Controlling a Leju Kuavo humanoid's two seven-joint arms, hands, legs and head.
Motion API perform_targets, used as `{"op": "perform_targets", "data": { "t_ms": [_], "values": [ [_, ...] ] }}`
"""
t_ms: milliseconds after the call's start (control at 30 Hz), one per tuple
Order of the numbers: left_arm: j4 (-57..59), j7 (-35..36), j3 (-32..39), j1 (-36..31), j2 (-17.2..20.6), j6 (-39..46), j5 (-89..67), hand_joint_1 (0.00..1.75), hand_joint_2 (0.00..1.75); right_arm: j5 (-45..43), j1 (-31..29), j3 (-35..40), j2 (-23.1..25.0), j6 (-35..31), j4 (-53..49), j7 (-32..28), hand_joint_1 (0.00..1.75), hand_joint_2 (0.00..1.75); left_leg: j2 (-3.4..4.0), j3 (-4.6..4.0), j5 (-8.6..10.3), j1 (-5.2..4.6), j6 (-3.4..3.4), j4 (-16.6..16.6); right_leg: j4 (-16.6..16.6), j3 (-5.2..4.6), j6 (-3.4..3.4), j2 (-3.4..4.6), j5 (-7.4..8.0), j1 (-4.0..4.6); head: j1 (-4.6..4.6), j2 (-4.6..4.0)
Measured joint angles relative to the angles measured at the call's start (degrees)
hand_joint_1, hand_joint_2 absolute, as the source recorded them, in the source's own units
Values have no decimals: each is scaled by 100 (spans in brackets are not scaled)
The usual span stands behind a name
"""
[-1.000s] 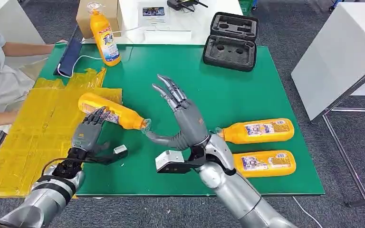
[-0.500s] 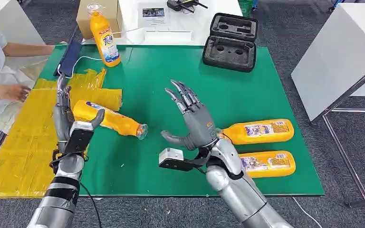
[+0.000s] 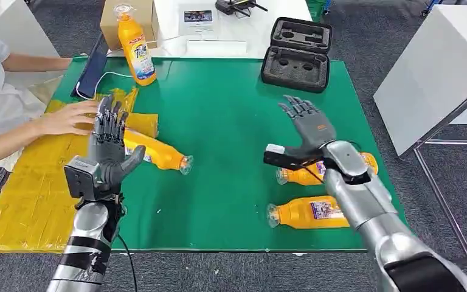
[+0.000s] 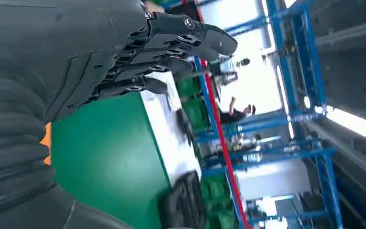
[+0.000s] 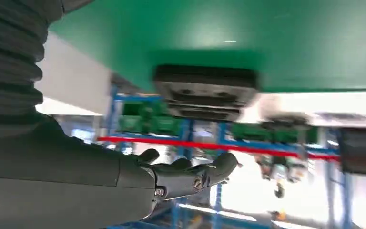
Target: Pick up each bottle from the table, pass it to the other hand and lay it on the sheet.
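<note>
While the left robot hand [image 3: 110, 141] hangs above the surface with its fingers spread and nothing in them, an orange plastic bottle with a clear cap [image 3: 155, 154] lies on its side just beyond that palm, its base on the crinkled yellow plastic sheet [image 3: 30, 182] and its neck out over the green mat-covered surface [image 3: 225, 121]. A person's bare hand [image 3: 72, 117] reaches in right beside those fingers, so any sideways sweep could strike it. The round bottle, half off the sheet, looks free to roll away from the hand if nudged.

The right robot hand [image 3: 308, 125] is open too, fingers apart, raised over two more orange bottles lying flat: one [image 3: 316, 173] largely hidden under its wrist, the other [image 3: 307, 212] nearer the robot by the forearm. Coming down blind onto the hidden one risks a glancing touch that spins it towards the surface's edge. A fourth bottle standing upright [image 3: 136, 47] sits well beyond the left hand.
</note>
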Motion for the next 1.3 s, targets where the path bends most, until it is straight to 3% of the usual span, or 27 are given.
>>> {"op": "perform_targets", "data": {
  "t_ms": [333,667,967,1167,1300],
  "values": [
    [323,479,-385,-74,-9,-487,210,0,175,109,-386,-42,-551,455,1103,151,0,175,-4,-1,-2,2,2,0,1,0,16,-9,-9,2,-2,0],
    [529,570,-487,-121,-9,-516,230,0,175,46,-445,-55,-654,468,1441,138,0,175,-1,0,-3,2,4,0,1,-3,17,-6,-10,1,-7,0],
    [769,651,-573,-236,-42,-487,317,0,175,-241,-217,-138,-660,538,1421,-99,0,175,-2,5,-4,2,4,0,0,2,16,-6,-11,0,-4,0],
    [922,649,-566,-267,-42,-439,359,0,175,-1089,32,-186,-818,1321,1012,-787,0,175,-7,12,-6,2,6,0,-1,11,17,-7,-14,1,-4,0],
    [1056,581,-540,-306,-42,-358,365,0,175,-1407,302,-186,-914,1351,530,-835,0,175,-3,12,-6,2,6,0,-1,13,17,-6,-14,1,-4,0]
  ]
}}
